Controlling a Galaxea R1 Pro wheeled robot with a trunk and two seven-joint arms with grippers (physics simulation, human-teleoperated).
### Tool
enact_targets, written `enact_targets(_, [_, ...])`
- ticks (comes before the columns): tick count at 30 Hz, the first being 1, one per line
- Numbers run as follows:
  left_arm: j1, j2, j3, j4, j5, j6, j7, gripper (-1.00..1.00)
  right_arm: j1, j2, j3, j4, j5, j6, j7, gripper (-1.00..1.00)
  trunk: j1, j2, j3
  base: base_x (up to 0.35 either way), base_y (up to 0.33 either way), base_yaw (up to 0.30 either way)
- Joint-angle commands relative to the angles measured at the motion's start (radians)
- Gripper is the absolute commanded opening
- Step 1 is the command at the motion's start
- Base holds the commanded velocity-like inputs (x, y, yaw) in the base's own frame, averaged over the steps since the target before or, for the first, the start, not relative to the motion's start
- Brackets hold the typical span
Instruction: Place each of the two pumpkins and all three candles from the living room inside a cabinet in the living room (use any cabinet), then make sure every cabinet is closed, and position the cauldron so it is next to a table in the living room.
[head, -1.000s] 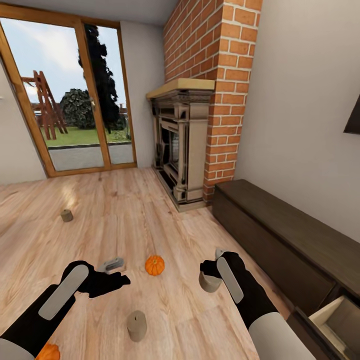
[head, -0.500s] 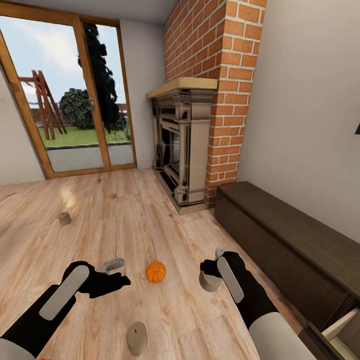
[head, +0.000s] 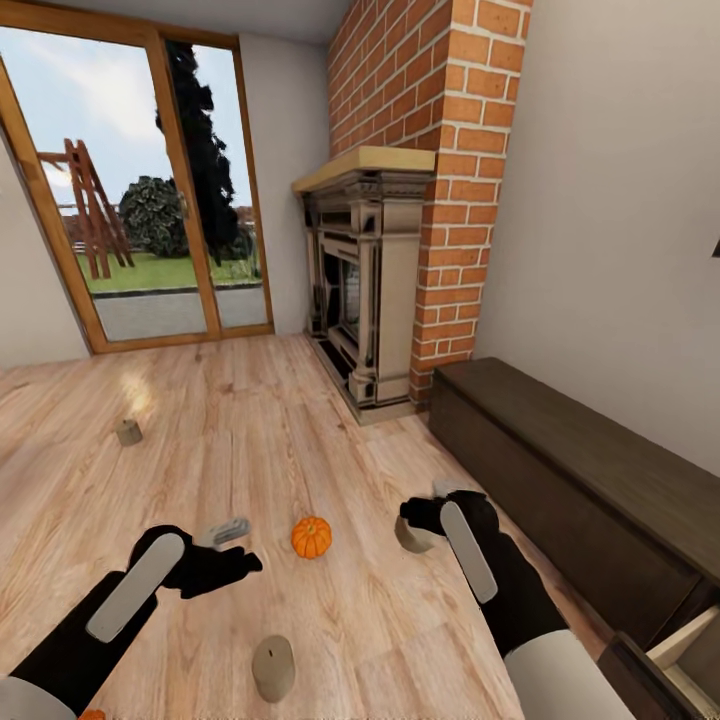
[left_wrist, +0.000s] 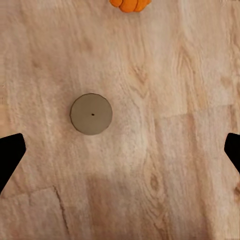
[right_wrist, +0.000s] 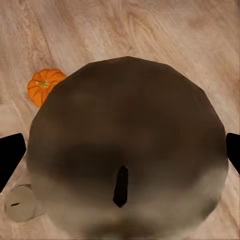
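My right gripper (head: 425, 520) is shut on a cream-beige candle (head: 410, 540), held above the plank floor; in the right wrist view the candle's top and wick (right_wrist: 125, 150) sit large between the fingers. An orange pumpkin (head: 311, 537) (right_wrist: 44, 86) lies on the floor between my hands. My left gripper (head: 235, 548) hangs open above the floor, with a second candle (head: 273, 668) (left_wrist: 91, 114) standing below it. A third candle (head: 128, 432) stands farther off at the left. A sliver of another pumpkin (head: 92, 714) shows at the bottom edge. The dark-brown cabinet (head: 560, 470) runs along the right wall.
One cabinet compartment (head: 690, 640) stands open at the bottom right corner, pale inside. The beige-and-black fireplace (head: 365, 290) and brick chimney (head: 440, 150) rise ahead. Glazed wooden doors (head: 130, 190) fill the far left wall.
The camera has shifted a little, so the second pumpkin slid almost off the bottom edge. My right gripper with the candle has risen slightly. The left gripper stays open.
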Motion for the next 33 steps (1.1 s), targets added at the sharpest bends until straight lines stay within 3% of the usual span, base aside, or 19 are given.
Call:
enact_targets(1, [-0.001,-0.01,-0.003,0.011,-0.012,-0.015,0.01,1.0,0.013,0.0,0.001,-0.036,-0.009,0.01,-0.011,-1.0,0.004,-0.008,-0.004,0.0,0.0,0.0])
enact_targets(5, [-0.001,-0.059,0.0,0.077,-0.116,-0.058,-0.001,1.0,0.041,-0.001,0.001,-0.118,-0.009,0.032,-0.012,-1.0,0.019,-0.036,-0.017,0.0,0.0,0.0])
enact_targets(8, [-0.001,-0.079,0.0,0.126,-0.156,-0.12,-0.007,1.0,0.045,-0.001,0.001,-0.141,-0.009,0.052,-0.011,-1.0,0.031,-0.057,-0.026,0.0,0.0,0.0])
enact_targets(11, [-0.001,-0.089,-0.004,0.156,-0.167,-0.176,-0.009,1.0,0.047,-0.001,0.002,-0.149,-0.009,0.06,-0.01,-1.0,0.042,-0.078,-0.036,0.0,0.0,0.0])
enact_targets(15, [-0.001,-0.095,-0.007,0.163,-0.171,-0.192,-0.011,1.0,0.047,-0.001,0.004,-0.151,-0.024,0.063,-0.01,-1.0,0.058,-0.106,-0.048,0.0,0.0,0.0])
enact_targets(20, [-0.001,-0.104,-0.021,0.166,-0.176,-0.215,-0.045,1.0,0.047,-0.001,0.006,-0.164,-0.053,0.081,-0.01,-1.0,0.06,-0.107,-0.068,0.0,0.0,0.0])
enact_targets(26, [-0.003,-0.115,-0.025,0.167,-0.244,-0.224,-0.095,1.0,0.051,-0.001,0.007,-0.179,-0.06,0.089,-0.01,-1.0,0.062,-0.108,-0.091,0.0,0.0,0.0])
enact_targets(33, [-0.003,-0.121,-0.021,0.167,-0.258,-0.224,-0.109,1.0,0.053,-0.002,0.01,-0.189,-0.136,0.087,0.0,-1.0,0.066,-0.11,-0.118,0.0,0.0,0.0])
